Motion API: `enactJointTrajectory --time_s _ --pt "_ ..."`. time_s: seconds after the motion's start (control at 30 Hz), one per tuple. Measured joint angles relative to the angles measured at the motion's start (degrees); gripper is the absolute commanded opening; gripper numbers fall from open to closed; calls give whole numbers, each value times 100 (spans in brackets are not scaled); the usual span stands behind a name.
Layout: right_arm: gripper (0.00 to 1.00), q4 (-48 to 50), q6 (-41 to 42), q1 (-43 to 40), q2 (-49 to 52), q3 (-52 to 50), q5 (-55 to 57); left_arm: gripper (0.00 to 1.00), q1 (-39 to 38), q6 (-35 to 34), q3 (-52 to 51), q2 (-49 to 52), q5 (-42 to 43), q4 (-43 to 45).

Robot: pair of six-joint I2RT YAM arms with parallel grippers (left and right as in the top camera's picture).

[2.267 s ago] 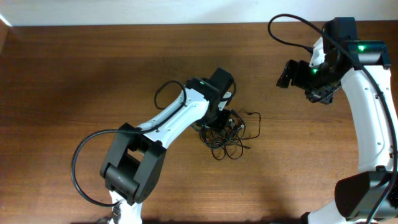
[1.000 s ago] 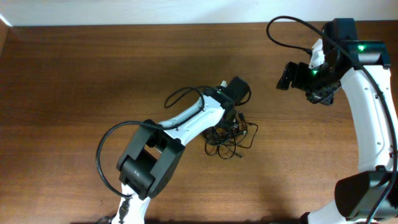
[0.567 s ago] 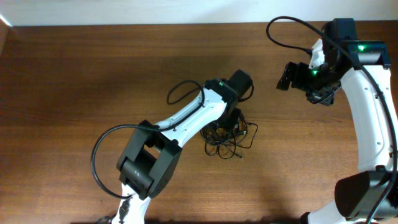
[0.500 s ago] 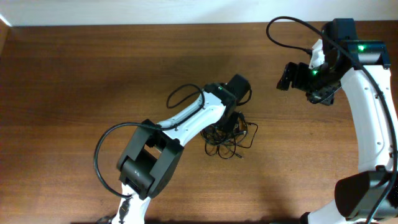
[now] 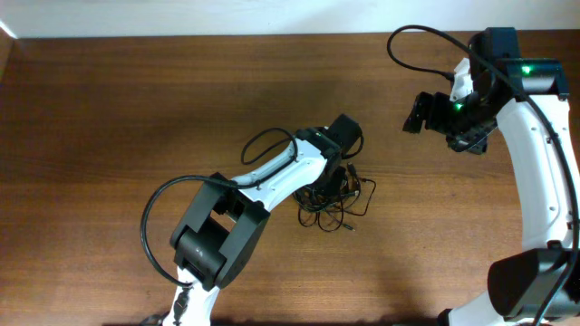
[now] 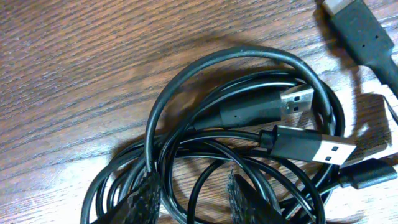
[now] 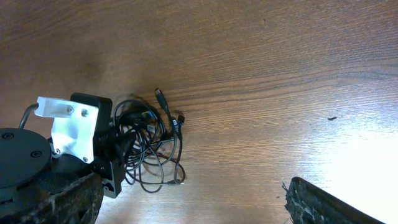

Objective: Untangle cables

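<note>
Dark wooden table [image 5: 136, 109] carries the cables [image 5: 337, 199] knotted near its middle, where the left hand [image 6: 189, 199], fingers partly spread astride a few strands, should pinch one cord by a USB plug [image 6: 311, 146] and draw gently, while the right hand [image 7: 196, 204] hovers wide-spread, empty.

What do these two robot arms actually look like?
Both are white shells with black joints: the left arm, the right arm. A thick black cable loops beside each. A green light glows on the right one. The gripper fingers are black with a rough, ribbed face.
</note>
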Motion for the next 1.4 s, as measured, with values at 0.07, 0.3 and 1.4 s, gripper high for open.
enactJointTrajectory --time_s 0.07,0.3,1.4 --pt "95 0 -20 0 2 0 0 38 0 -37 -9 0 -4 2" --pt "95 0 -26 0 2 0 0 43 0 -61 -11 0 -66 -136" --pt "95 256 -107 385 24 -2 -498 0 831 765 1355 -876 1930 -267"
